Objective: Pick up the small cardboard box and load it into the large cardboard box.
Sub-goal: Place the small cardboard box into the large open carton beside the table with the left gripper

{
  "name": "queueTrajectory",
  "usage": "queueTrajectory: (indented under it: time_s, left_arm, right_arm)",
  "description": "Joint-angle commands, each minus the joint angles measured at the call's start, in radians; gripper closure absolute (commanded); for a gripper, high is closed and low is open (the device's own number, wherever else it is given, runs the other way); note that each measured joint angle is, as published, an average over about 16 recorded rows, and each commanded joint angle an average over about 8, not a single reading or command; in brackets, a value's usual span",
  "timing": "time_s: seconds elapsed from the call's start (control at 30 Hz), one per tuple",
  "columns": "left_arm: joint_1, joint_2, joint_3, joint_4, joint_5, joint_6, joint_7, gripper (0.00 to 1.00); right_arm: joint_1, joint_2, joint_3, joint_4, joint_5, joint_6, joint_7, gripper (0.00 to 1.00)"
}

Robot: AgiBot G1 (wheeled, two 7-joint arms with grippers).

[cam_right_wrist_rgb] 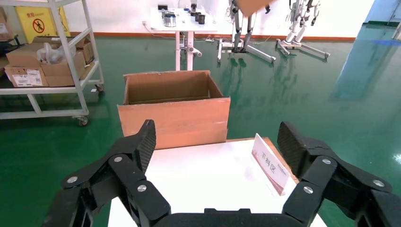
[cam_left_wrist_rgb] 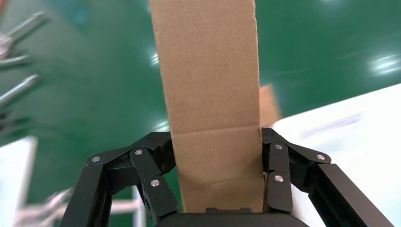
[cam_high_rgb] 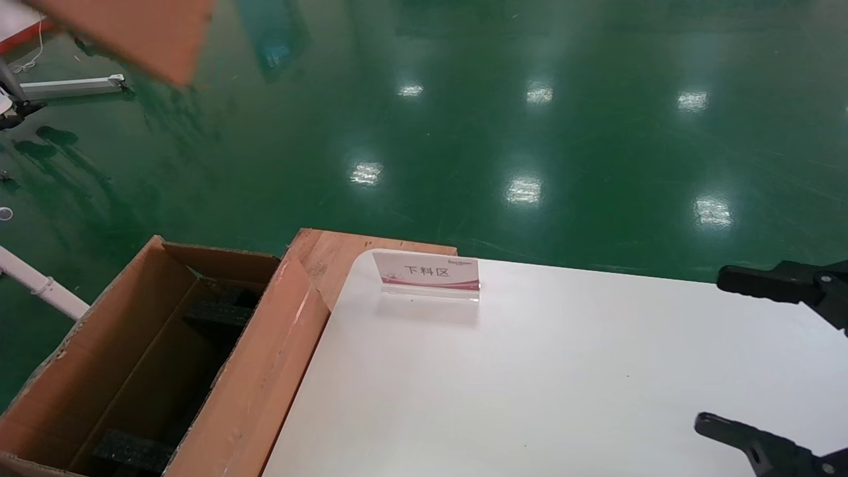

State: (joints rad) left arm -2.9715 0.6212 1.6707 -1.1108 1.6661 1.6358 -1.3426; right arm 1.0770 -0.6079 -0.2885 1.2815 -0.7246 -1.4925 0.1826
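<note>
Large cardboard box, long brown corrugated carton, tall flaps standing up, stands on the green floor against the near-left edge of the white worktop. Black foam pieces lie inside it at both ends. Seen from the right wrist, the same carton sits straight ahead of the right end effector, beyond the worktop's far edge.

White worktop: smooth, glossy, rounded corner. A flat wooden board shows under that corner, beside the carton's flap.

Small cardboard box, plain orange-brown rectangular carton, unmarked: gripped in the left end effector, black fingers pressed against both of its sides, the box running out past the fingertips. In the head view it appears only as a blurred orange-brown slab at the upper left, high off the floor, well above and beyond the large carton. From the right wrist it shows as a small brown shape far off and high up.

Right end effector: hangs over the worktop's right side, black fingers spread wide, nothing between them. Well apart from both boxes.

Clear acrylic sign stand with a white and pink card bearing Chinese characters: upright near the worktop's far edge, ahead of the right end effector.

Background, right wrist view: metal shelf trolley with cartons, white table.
</note>
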Motion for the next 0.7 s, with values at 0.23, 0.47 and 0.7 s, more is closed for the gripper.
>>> queueTrajectory:
  time_s: [0.23,0.47,0.7]
  left_arm:
    - [-0.044,-0.057,0.133,-0.013,0.089,0.028,0.069,1.0]
    - [-0.038,-0.098,0.286,0.028,0.091,0.032,0.127,1.0]
    - [-0.039,-0.081,0.51,0.071,-0.029,0.032,0.154,1.0]
  right_arm:
    - [0.0,0.0,-0.001,0.0,0.0,0.0,0.0,0.0]
    - [0.0,0.0,-0.001,0.0,0.001,0.0,0.0,0.0]
    - [0.0,0.001,-0.001,0.0,0.001,0.001,-0.001,0.0]
